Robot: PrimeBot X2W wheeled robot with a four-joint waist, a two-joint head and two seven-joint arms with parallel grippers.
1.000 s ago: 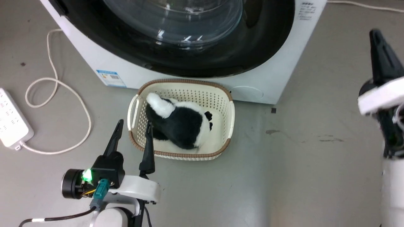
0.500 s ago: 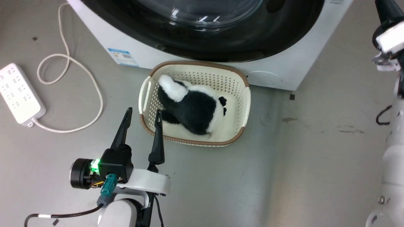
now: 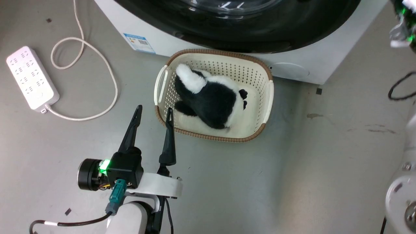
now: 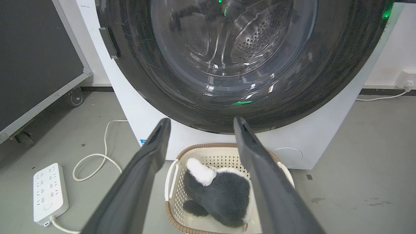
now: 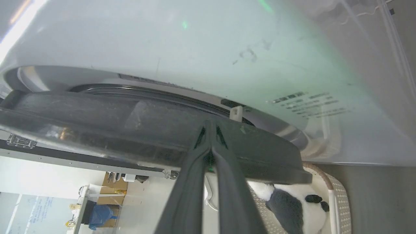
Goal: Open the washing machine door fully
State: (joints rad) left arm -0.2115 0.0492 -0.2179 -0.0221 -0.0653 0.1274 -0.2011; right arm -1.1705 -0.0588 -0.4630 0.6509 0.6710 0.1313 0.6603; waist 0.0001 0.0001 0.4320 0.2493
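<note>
The washing machine door sits on the front of the white washing machine, directly behind the basket. The left wrist view presents it face-on: glossy black rim, clear domed glass, and the perforated drum visible through the glass. The head view crops it to its lower arc. The right wrist view gives the edge-on profile: the dark rim stands slightly off the machine's white front, with a narrow gap and a small pale tab at that gap.

Left gripper: fingers spread wide, holding nothing, above the floor at the basket's near left corner. In its own view the two fingers frame the basket and the black-and-white plush toy lying in it.

Right gripper: fingers pressed together, tips at the edge of the door rim. Whether they touch the rim or lie just in front of it cannot be told.

On the floor left of the machine, the head view shows a white power strip with a looped cord. The left wrist view adds a dark metal-edged panel on castors.

Cut off or unclear: the door's top is out of frame, the printed label on the machine is too blurred to read, and the right arm in the head view is cropped to a pale forearm.
</note>
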